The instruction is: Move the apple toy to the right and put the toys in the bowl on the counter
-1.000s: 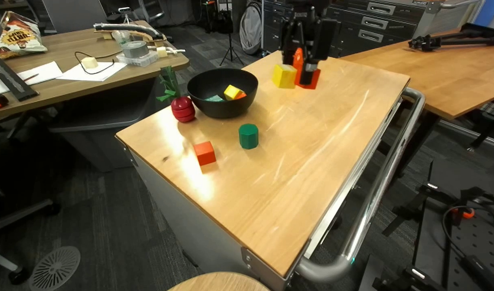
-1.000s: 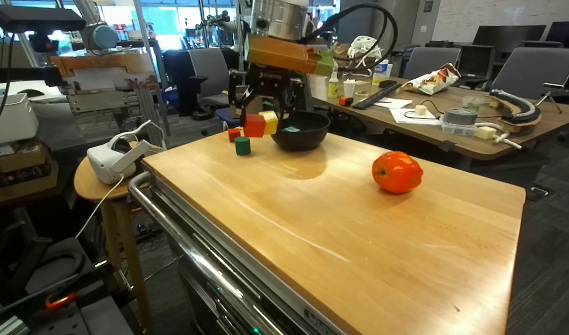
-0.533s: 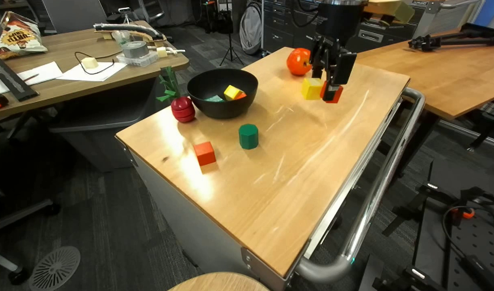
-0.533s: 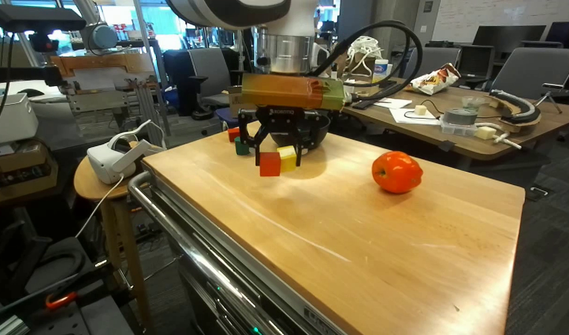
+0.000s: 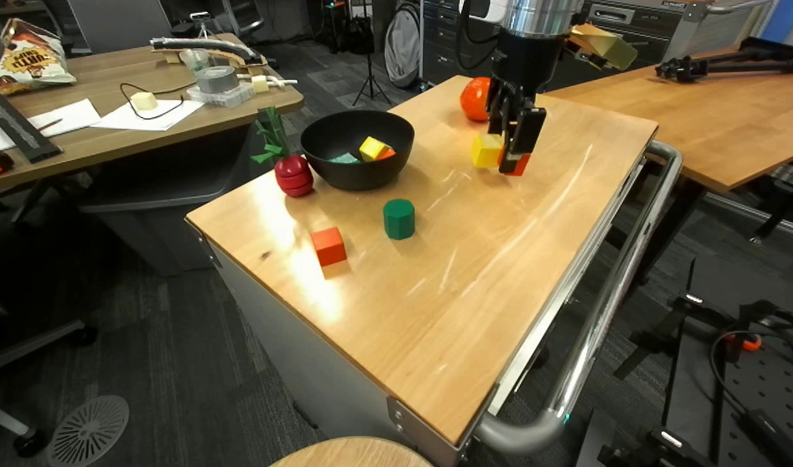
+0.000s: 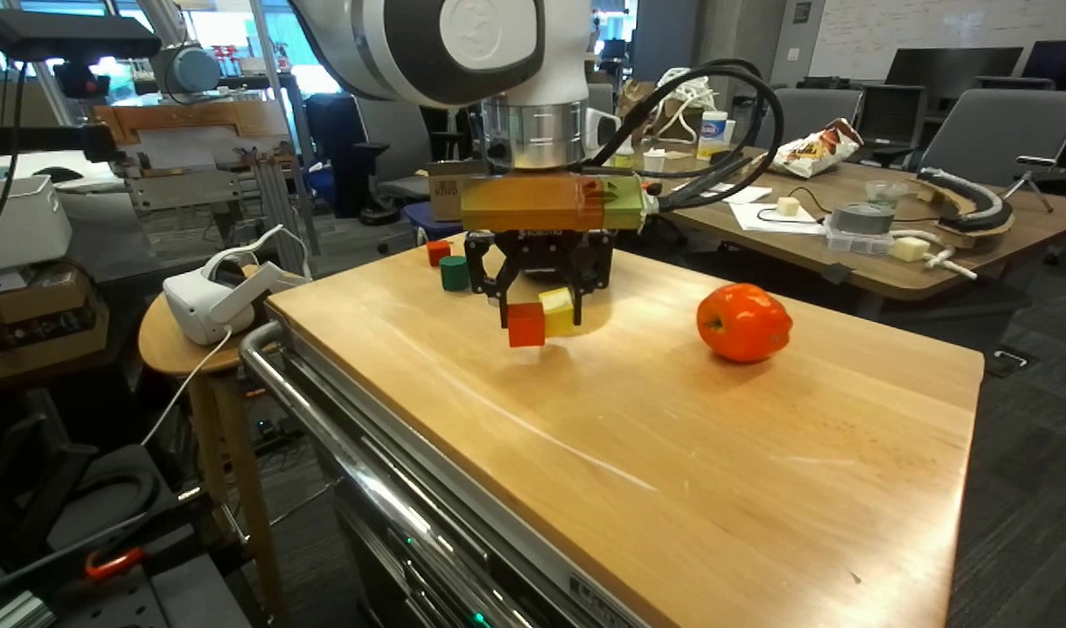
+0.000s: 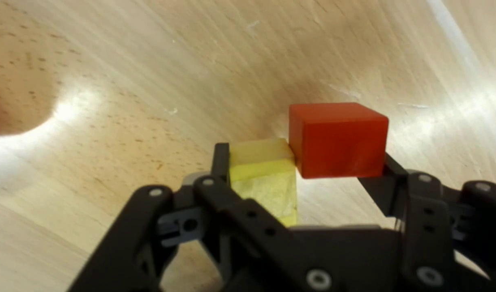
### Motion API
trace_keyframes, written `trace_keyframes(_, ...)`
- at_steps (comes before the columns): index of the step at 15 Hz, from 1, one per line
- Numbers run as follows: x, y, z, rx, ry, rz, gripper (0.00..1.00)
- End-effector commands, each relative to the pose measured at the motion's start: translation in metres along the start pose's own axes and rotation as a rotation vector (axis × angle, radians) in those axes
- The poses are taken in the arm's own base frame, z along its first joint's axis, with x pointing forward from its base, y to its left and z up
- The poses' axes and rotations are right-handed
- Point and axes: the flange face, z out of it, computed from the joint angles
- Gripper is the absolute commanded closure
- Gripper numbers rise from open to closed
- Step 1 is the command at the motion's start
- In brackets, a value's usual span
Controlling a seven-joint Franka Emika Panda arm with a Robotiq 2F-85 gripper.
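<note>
Wrist view: gripper (image 7: 304, 163) clamped on 1 red blk (image 7: 343, 150) + 1 yel blk (image 7: 264, 178). In an exterior view: 1 apple toy (image 5: 474, 99) on cntr (image 5: 500, 259), far end; 1 bowl (image 5: 357, 176) w/ ≥3 toys (image 5: 373, 148); 3 loose pcs (image 5: 399, 219).

White headset (image 6: 208, 307) sat on a round wooden stool (image 6: 168, 351) | grey tape roll (image 5: 217, 79) rested on a clear plastic box (image 5: 222, 98) | snack bag (image 5: 32, 59) sat near white papers (image 5: 121, 119) | black tripod (image 5: 370, 83) stood on dark carpet (image 5: 208, 389), where a slotted round disc (image 5: 90, 429) also lay | two dark monitors (image 6: 959, 70) showed beyond grey office chairs (image 6: 1021, 131), before a whiteboard (image 6: 978, 22)
</note>
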Motion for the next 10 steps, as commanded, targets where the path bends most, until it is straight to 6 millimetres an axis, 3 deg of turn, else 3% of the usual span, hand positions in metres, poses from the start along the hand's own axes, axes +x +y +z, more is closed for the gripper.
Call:
trace_keyframes(1, 0.011, 0.001, -0.004, -0.051, -0.02, -0.002, 0.48)
trace_keyframes(2, 0.014, 0.0, -0.006, -0.056, -0.026, -0.01, 0.21)
trace_keyframes(3, 0.016, -0.001, -0.009, -0.057, -0.022, -0.016, 0.05)
trace_keyframes(6, 0.026, -0.009, -0.034, -0.06, 0.034, -0.043, 0.0)
trace_keyframes(10, 0.04, -0.019, -0.087, -0.132, 0.103, -0.092, 0.0)
